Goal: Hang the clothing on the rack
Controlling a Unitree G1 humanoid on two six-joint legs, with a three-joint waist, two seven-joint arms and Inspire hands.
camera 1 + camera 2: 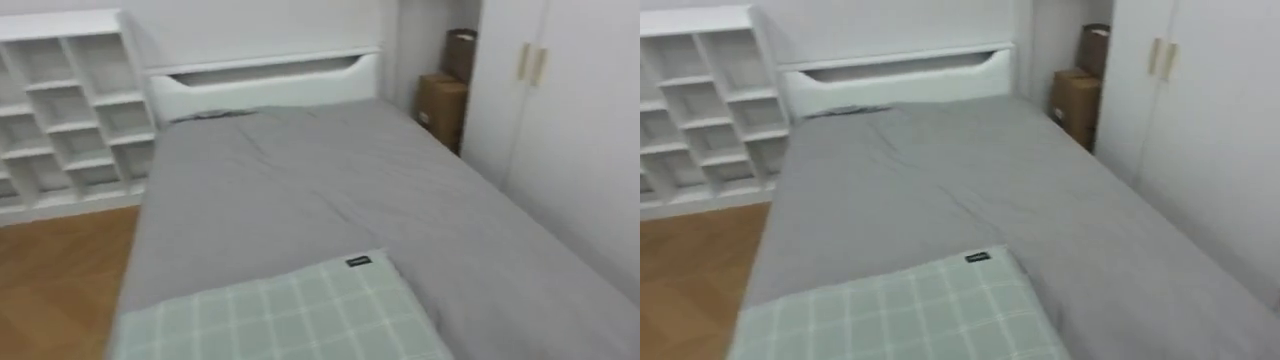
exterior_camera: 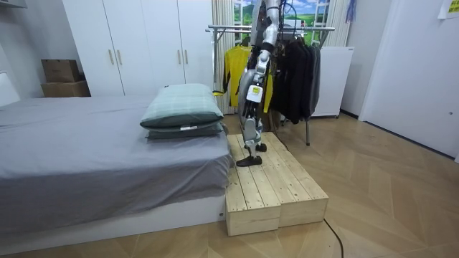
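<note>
Left hand (image 2: 252,94): hangs at the robot's side, level with the hip, seen in the room view. Fingers too small to read; cannot tell whether released or clenched. Nothing seen hanging from it.

Stance: robot upright on a wooden platform (image 2: 265,186) set against the foot edge of the bed (image 1: 300,180), facing along the bed toward the headboard (image 1: 265,80).

Clothes: on a rack (image 2: 321,29) just behind the robot. A yellow garment (image 2: 231,64) hangs at the end toward the room view's left, dark garments (image 2: 294,79) beside it toward the right.

Bed: grey cover, lightly creased. A green checked pillow (image 1: 290,315) lies at the foot edge, nearest the robot; in the room view it rests on top of a grey pillow (image 2: 183,130).

Surroundings: white shelf (image 1: 70,110) on the robot's left by the headboard corner, white wardrobe (image 1: 570,110) along the right, cardboard boxes (image 1: 442,105) in the corner between wardrobe and headboard.
</note>
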